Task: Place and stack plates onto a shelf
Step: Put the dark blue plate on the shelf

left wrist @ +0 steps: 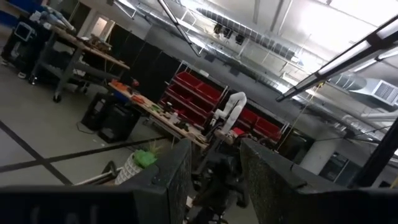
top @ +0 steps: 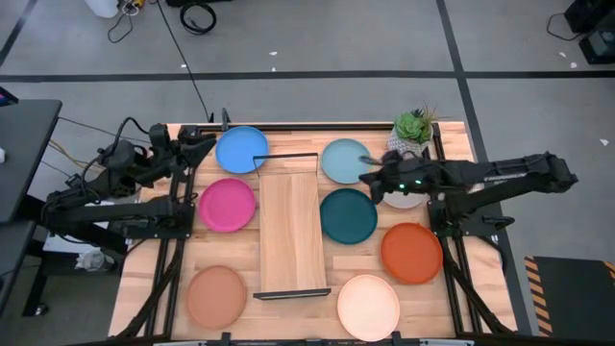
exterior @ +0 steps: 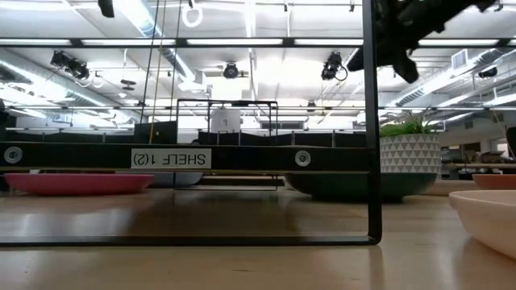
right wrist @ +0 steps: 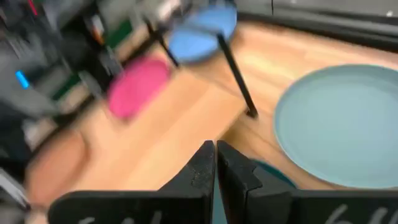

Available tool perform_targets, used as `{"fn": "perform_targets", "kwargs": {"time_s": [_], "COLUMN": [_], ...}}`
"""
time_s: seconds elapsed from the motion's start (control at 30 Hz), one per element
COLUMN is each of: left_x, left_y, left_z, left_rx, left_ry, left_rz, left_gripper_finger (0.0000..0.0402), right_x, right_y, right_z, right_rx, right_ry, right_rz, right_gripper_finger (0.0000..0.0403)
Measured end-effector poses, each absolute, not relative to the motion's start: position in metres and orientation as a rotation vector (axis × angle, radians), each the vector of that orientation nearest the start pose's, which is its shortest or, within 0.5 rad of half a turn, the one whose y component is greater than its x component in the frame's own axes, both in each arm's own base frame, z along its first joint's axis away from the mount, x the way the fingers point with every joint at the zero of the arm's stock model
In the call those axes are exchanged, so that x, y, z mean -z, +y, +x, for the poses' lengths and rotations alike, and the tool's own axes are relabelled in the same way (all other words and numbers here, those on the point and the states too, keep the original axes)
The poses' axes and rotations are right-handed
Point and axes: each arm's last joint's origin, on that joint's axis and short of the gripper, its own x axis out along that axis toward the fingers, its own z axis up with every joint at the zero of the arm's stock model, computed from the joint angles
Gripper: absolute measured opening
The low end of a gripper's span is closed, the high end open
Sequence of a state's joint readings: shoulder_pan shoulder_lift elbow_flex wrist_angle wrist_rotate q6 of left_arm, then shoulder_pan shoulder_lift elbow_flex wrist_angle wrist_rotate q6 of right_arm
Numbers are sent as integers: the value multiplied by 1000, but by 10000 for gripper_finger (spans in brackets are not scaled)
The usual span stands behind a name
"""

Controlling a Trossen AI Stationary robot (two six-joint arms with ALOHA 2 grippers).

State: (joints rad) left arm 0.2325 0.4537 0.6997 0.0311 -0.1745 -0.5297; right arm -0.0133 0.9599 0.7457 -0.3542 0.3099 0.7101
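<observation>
**Carefully now: right arm lines up on the dark teal plate**

Right gripper (top: 368,176) hovers, fingers pressed together, over the dark teal plate's (top: 345,160) rim, beside the bare shelf (top: 290,231). It likely needs to spread its fingers and catch the rim squarely before lifting. Left gripper (top: 204,140) waits by the bright blue plate (top: 241,150), fingers spread.

potted plant (top: 414,126) at table's far edge | black cable coil (top: 199,16) on floor
</observation>
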Motion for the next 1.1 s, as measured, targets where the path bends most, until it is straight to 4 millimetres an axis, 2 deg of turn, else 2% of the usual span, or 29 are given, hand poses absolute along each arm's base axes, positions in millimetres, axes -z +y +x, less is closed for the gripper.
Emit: {"fn": "perform_targets", "kwargs": {"time_s": [0.17, 0.27, 0.43, 0.57, 0.87, 1.1], "left_x": [-362, -361, -359, -358, -356, -354], "left_y": [28, 29, 29, 30, 30, 30], "left_z": [97, 97, 98, 98, 98, 99], "left_rx": [-330, -354, -373, -375, -381, -383], "left_ry": [-359, -350, -340, -332, -312, -298], "left_rz": [-513, -515, -540, -548, -559, -586], "left_gripper_finger": [146, 146, 146, 146, 146, 146], "right_x": [-277, -266, -240, -221, -189, -171], "right_y": [-21, -26, -42, -51, -75, -81], "right_z": [225, 232, 234, 235, 238, 244], "right_rx": [479, 458, 457, 478, 509, 442], "right_ry": [689, 823, 1005, 1074, 1196, 1244], "right_rz": [373, 274, 421, 527, 564, 542], "right_gripper_finger": [22, 22, 33, 63, 144, 146]}}
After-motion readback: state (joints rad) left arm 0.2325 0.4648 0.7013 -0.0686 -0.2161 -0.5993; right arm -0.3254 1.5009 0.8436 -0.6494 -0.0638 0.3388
